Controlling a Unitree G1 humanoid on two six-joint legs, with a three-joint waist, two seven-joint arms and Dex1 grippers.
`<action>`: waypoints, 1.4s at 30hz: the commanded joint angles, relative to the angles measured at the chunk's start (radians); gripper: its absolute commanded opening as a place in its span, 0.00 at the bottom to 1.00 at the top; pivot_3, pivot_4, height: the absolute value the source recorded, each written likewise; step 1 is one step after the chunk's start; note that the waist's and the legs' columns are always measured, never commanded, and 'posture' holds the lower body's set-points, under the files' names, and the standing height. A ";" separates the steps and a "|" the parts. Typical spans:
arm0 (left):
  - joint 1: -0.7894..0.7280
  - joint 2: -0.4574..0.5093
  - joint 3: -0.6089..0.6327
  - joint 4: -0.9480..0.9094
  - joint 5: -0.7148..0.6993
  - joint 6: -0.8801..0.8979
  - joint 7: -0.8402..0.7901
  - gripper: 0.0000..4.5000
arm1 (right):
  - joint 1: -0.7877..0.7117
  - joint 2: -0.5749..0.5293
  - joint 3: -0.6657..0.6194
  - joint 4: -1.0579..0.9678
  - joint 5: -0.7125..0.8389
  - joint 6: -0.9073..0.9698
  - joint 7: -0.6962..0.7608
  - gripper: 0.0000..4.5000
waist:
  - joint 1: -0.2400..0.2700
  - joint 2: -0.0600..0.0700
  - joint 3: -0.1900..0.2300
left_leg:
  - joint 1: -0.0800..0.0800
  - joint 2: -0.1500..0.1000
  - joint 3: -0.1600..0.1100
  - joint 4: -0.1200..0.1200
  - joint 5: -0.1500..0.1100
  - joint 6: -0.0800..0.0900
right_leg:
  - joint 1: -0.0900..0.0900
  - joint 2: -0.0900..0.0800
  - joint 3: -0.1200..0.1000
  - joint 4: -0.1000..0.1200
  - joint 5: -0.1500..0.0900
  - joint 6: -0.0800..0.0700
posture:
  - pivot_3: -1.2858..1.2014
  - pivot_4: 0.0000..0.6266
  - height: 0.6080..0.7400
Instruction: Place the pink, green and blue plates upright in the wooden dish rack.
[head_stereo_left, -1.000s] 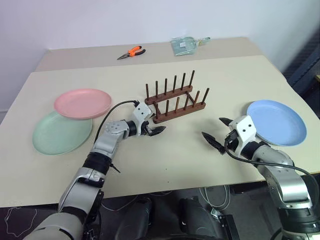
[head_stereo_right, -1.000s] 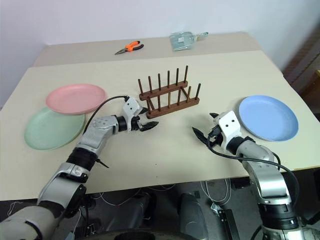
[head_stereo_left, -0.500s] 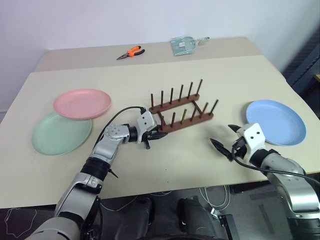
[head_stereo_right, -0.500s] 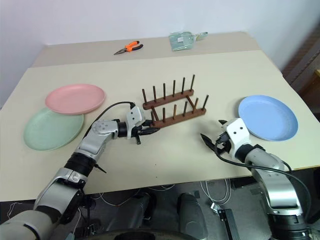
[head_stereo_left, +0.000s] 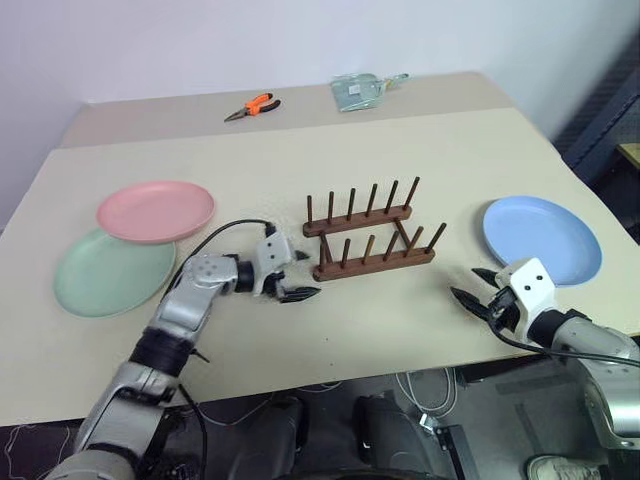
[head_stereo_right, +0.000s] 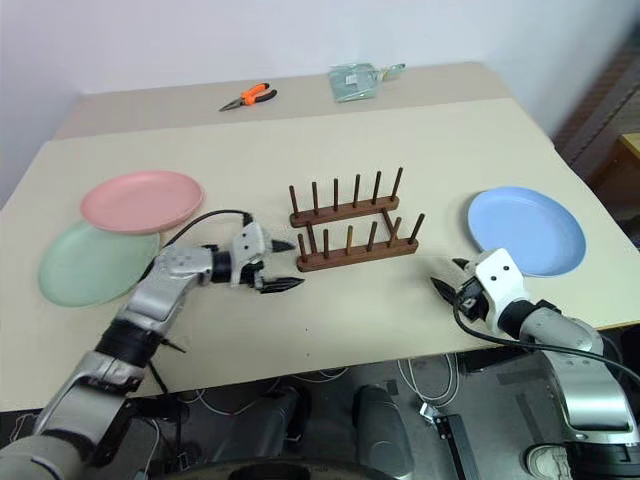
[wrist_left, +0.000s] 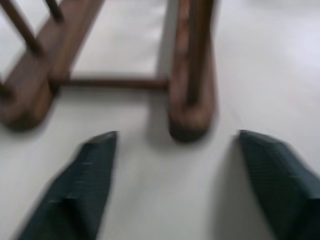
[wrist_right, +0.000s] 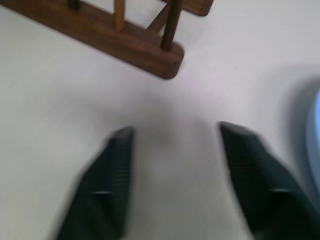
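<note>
The wooden dish rack (head_stereo_left: 370, 238) stands at the table's middle with no plate in it. At the left, the pink plate (head_stereo_left: 156, 210) lies flat, overlapping the far rim of the green plate (head_stereo_left: 112, 272). The blue plate (head_stereo_left: 542, 240) lies flat at the right. My left gripper (head_stereo_left: 303, 277) is open just off the rack's left end (wrist_left: 190, 110), with bare table between its fingers (wrist_left: 85, 185). My right gripper (head_stereo_left: 476, 287) is open over the table between the rack's right end (wrist_right: 150, 55) and the blue plate, holding nothing.
Orange-handled pliers (head_stereo_left: 250, 104) and a clear packet (head_stereo_left: 358, 90) lie on the far table section. The table's near edge (head_stereo_left: 330, 375) runs just below both grippers. Bare tabletop lies in front of the rack.
The rack has swung round and slid nearer to me. My left gripper closed at its left end, then opened and drew back. My right gripper moved right and its fingers narrowed.
</note>
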 joint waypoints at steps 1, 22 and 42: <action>0.094 0.052 -0.012 -0.161 -0.056 0.164 -0.033 0.43 | -0.032 0.002 0.043 -0.010 -0.014 -0.012 0.009 0.12 | 0.001 0.001 0.000 | 0.000 0.000 0.000 0.000 0.000 0.000 | 0.000 0.000 0.000 0.000 0.000 -0.001 | 0.52 0.24 0.91; -0.049 -0.297 -0.018 0.124 0.114 0.159 0.576 0.19 | -0.450 0.149 0.275 0.402 -0.280 -0.089 -0.199 0.00 | 0.044 -0.004 -0.007 | 0.002 -0.001 0.001 0.004 0.000 0.000 | 0.004 0.000 0.000 0.000 0.000 0.000 | 0.52 0.24 0.91; -0.139 -0.227 0.564 -0.261 0.013 0.327 1.080 1.00 | -0.377 0.105 0.276 0.043 -0.153 -0.041 0.012 0.95 | 0.027 -0.007 -0.004 | -0.001 -0.001 -0.001 0.003 -0.001 -0.002 | 0.000 0.000 -0.001 0.000 0.000 0.001 | 0.52 0.24 0.91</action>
